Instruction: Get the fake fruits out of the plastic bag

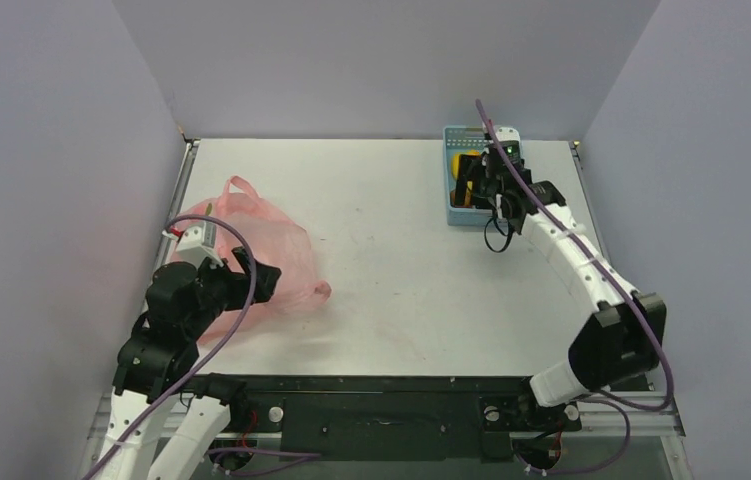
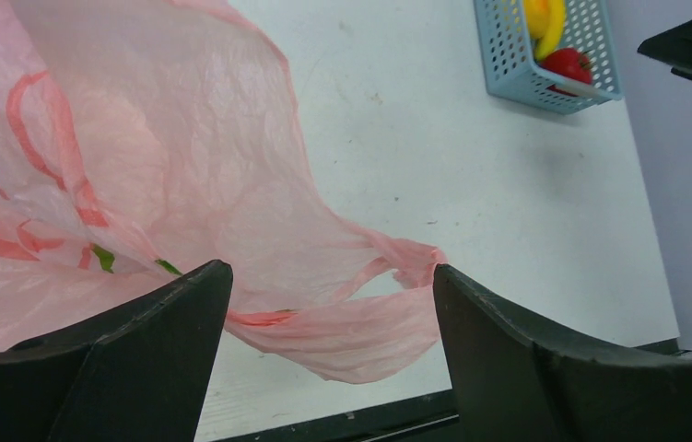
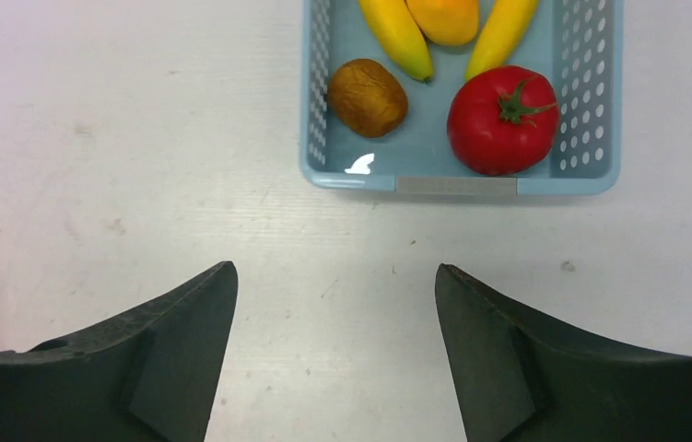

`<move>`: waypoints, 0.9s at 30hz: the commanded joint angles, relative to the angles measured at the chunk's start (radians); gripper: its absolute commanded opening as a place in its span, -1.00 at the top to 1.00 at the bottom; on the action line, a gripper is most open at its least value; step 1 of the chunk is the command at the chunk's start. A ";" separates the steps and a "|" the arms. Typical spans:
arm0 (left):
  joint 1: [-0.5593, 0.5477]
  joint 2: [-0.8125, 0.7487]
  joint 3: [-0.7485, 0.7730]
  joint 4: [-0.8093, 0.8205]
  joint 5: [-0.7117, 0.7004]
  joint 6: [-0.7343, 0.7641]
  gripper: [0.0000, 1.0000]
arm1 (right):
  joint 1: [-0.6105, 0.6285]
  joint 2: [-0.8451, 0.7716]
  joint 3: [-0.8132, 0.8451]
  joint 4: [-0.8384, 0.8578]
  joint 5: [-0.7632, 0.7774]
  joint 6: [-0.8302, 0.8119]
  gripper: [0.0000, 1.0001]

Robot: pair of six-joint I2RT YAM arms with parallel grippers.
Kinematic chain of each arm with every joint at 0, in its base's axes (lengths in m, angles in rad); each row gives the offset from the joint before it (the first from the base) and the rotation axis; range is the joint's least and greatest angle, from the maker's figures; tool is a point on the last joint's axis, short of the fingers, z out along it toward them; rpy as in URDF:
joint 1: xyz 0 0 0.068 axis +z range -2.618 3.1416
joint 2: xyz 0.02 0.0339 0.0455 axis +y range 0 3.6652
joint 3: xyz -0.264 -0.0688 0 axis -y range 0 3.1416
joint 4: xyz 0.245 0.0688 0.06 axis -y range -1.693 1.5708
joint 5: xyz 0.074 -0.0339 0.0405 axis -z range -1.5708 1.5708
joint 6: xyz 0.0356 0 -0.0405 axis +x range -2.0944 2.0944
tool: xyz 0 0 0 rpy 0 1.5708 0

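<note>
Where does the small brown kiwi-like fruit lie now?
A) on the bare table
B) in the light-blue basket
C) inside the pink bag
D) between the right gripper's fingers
B: the right wrist view shows the kiwi lying in the basket, beside the red tomato.

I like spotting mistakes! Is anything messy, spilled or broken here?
Nothing really stands out. The fake fruits lie inside the blue basket, none spilled. The plastic bag lies crumpled on the table, with no tear showing.
</note>
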 commanded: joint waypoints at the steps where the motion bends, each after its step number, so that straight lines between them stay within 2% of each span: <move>1: -0.005 0.018 0.142 0.002 0.025 -0.008 -0.57 | 0.061 -0.230 -0.104 0.057 0.087 -0.005 -0.50; 7: -0.017 0.060 0.326 -0.021 0.014 0.009 -0.57 | 0.086 -0.546 -0.256 0.053 0.066 0.006 -0.61; 12: -0.027 0.055 0.422 -0.025 -0.025 0.012 -0.58 | 0.087 -0.805 -0.278 0.022 0.065 -0.003 -0.71; 18: -0.033 -0.004 0.500 0.026 -0.077 0.010 -0.63 | 0.088 -0.991 -0.231 -0.073 0.101 -0.006 -0.72; 27: -0.034 -0.077 0.517 0.118 -0.113 0.039 -0.69 | 0.088 -1.204 -0.221 -0.177 0.219 -0.049 -0.74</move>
